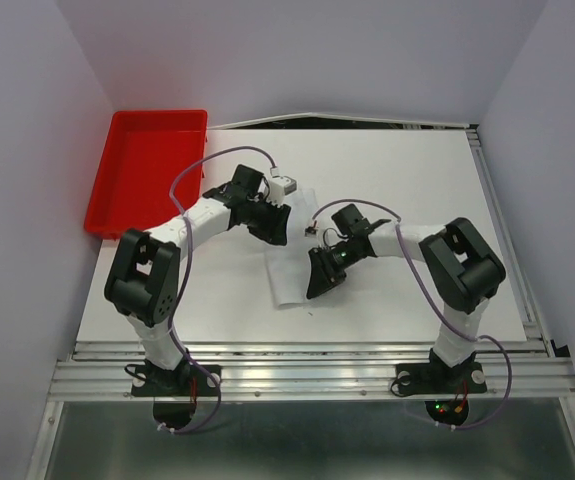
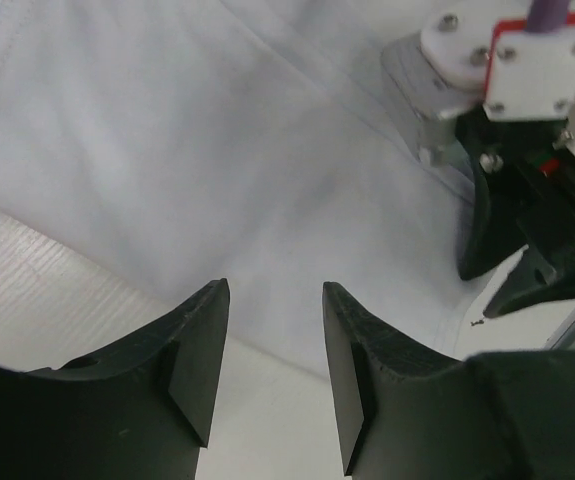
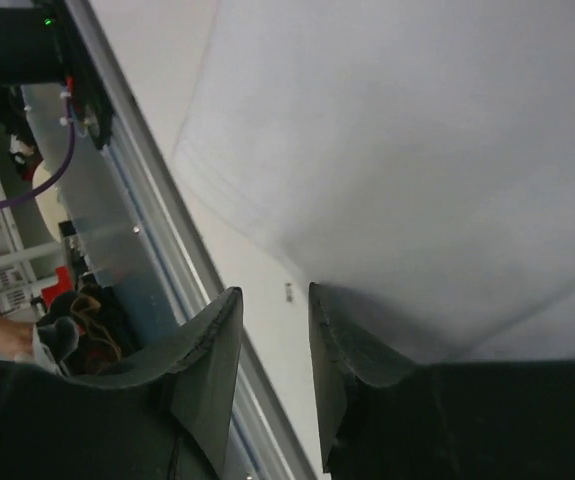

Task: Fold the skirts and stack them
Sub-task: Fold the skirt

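One skirt (image 1: 289, 272) is lying flat on the table (image 1: 407, 180) between both arms; a fold but no stack is showing, so the task is judged to be barely starting. The left gripper (image 2: 275, 290) is hovering spread over the cloth's edge, holding nothing. The right gripper (image 3: 275, 295) is moving narrowly parted at the near corner, with no cloth showing between its jaws.

Bright, even light washes the skirt (image 2: 217, 150) pale; close wrist views slightly soft.
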Motion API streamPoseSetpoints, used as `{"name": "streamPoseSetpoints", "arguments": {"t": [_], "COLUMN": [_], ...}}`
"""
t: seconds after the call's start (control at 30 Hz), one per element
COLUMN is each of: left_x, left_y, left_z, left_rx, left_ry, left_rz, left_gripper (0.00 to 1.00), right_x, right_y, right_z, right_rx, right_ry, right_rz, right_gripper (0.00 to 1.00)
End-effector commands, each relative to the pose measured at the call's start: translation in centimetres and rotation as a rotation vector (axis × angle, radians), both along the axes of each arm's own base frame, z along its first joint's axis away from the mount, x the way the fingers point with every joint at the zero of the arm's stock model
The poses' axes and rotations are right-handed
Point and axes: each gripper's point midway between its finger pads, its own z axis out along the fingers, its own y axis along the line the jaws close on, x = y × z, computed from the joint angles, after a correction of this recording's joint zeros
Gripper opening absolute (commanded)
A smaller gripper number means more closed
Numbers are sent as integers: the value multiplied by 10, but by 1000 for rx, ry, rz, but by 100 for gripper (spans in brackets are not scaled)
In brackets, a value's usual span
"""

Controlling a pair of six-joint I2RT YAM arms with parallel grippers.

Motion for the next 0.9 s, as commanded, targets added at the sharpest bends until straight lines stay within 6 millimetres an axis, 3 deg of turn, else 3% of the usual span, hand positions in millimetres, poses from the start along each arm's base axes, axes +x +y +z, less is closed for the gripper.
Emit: {"name": "streamPoseSetpoints", "arguments": {"t": [0.0,0.07,0.1,0.2,0.3,0.37,0.47,0.53,0.7,0.73,0.87], "left_x": [10,14,15,25,20,14,8,7,18,14,20], "left_y": [-9,-13,-14,-17,-22,-26,-27,-26,-15,-12,-11], "left_z": [18,24,28,36,26,17,8,9,13,2,-3], "left_rx": [-41,-61,-70,-72,-63,-58,-73,-95,-78,-52,-21], "left_ry": [-28,-39,-47,-75,-13,3,43,49,-5,33,34], "left_rz": [6,-2,-9,-1,-24,-41,-32,-9,60,55,43], "left_gripper": [53,53,53,53,52,52,52,53,55,55,54], "right_x": [-23,-28,-21,12,58,76,88,99,125,127,117], "right_y": [35,45,47,32,6,-4,-11,-14,-17,-17,-16], "right_z": [56,81,93,121,132,115,97,74,44,38,-1], "right_rx": [181,277,304,362,357,291,181,115,20,10,-43], "right_ry": [8,36,29,-23,-172,-306,-317,-343,-370,-359,-252], "right_rz": [17,30,28,-35,-153,-158,-169,-159,-184,-185,-180], "right_gripper": [44,50,52,52,48,43,40,38,34,32,25]}}
